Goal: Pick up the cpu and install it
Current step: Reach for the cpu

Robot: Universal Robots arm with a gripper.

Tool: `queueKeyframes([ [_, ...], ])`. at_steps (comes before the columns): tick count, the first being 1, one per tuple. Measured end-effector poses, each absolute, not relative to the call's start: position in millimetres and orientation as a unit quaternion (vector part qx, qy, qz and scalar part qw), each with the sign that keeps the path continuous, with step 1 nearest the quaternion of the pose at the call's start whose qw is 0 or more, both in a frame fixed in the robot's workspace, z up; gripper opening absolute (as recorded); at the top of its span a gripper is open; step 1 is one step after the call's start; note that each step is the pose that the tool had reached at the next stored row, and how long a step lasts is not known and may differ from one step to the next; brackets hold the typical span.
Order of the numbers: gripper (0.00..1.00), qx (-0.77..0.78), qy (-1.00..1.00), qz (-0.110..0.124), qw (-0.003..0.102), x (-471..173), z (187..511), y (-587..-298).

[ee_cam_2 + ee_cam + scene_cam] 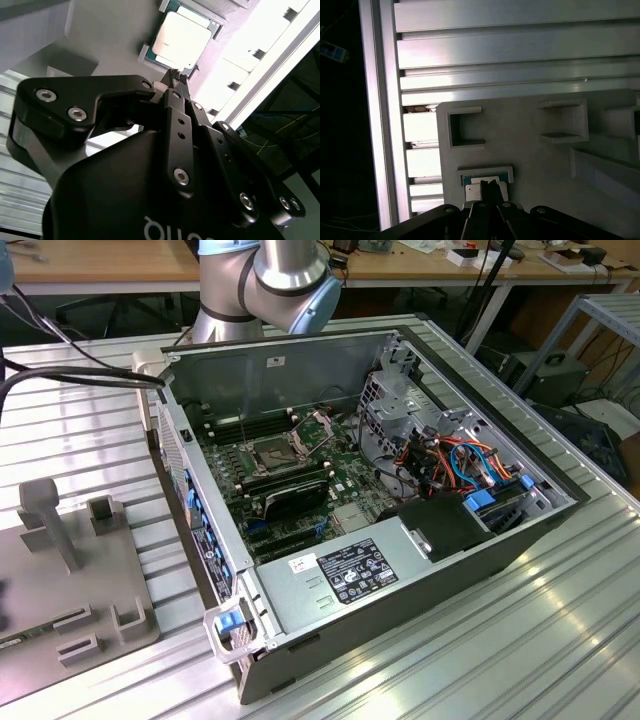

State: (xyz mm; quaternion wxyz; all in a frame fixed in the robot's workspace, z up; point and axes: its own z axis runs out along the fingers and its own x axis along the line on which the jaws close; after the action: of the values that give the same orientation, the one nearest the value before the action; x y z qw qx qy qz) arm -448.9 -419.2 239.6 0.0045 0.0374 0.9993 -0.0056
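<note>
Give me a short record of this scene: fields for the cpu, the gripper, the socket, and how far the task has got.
cpu: lies flat, silver top up, in a framed recess of the grey holder plate
gripper: fingertips together, over the cpu's near edge in both wrist views; contact cannot be told
socket: dark square on the board inside the open computer case, which lies on the ribbed metal table
progress: cpu not lifted from the holder plate, not installed

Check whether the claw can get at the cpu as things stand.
Probably yes: the cpu lies uncovered in the grey holder, with the shut claw poised close over it and nothing between them.
</note>
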Motion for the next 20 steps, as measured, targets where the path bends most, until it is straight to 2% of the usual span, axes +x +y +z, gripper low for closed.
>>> queueKeyframes([
  [9, 0.11, 0.037, 0.999, -0.006, 0.004, -448.9, 238.6, -435.6],
  [20, 0.11, 0.037, 0.999, -0.006, 0.004, -448.9, 238.6, -436.3],
])
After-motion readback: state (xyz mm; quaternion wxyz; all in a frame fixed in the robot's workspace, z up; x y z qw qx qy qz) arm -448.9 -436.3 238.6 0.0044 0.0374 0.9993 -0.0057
